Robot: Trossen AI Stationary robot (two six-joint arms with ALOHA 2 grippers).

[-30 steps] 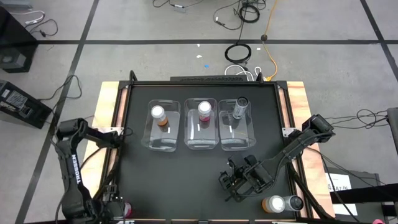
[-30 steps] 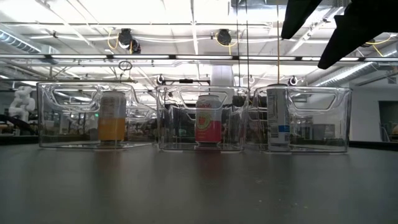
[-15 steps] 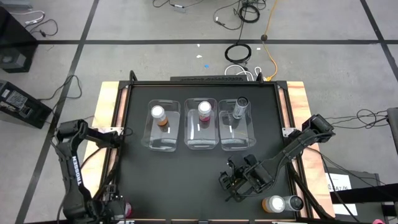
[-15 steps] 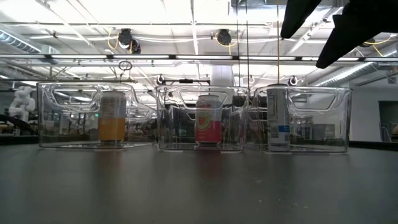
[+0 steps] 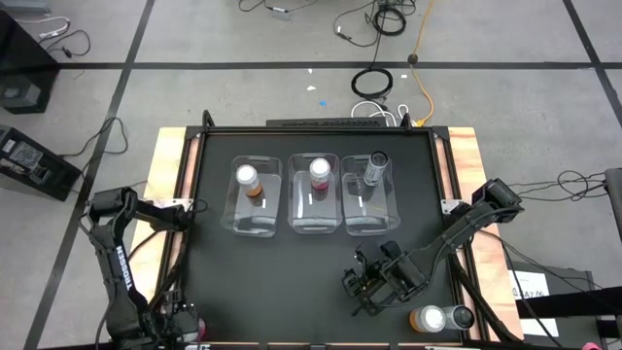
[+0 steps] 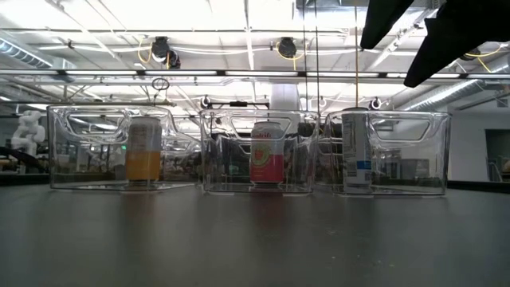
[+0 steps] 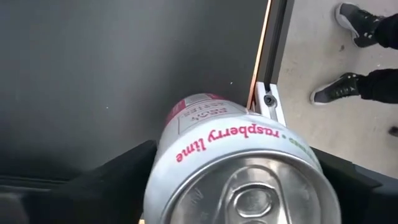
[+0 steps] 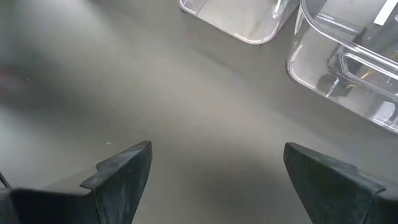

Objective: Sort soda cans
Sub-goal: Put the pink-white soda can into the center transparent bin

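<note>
Three clear bins stand in a row at the far middle of the table. An orange can (image 5: 247,179) stands in the left one, a pink can (image 5: 319,171) in the middle one and a dark can (image 5: 375,165) in the right one. Another pink can (image 7: 224,143), marked raspberry lime, stands upright at the table's near left corner. My left gripper (image 7: 230,186) is open over it from above, one finger on either side of its top. My right gripper (image 8: 217,180) hangs open over bare table near the right, nothing between its fingers.
An orange can (image 5: 426,318) and a dark can (image 5: 459,316) stand side by side at the near right edge, beside my right arm. The table's metal frame (image 7: 268,99) runs next to the pink can. A person's shoes (image 7: 348,87) show on the floor beyond it.
My left gripper has come down over the pink can at the near left corner. The can has stayed where it was.
</note>
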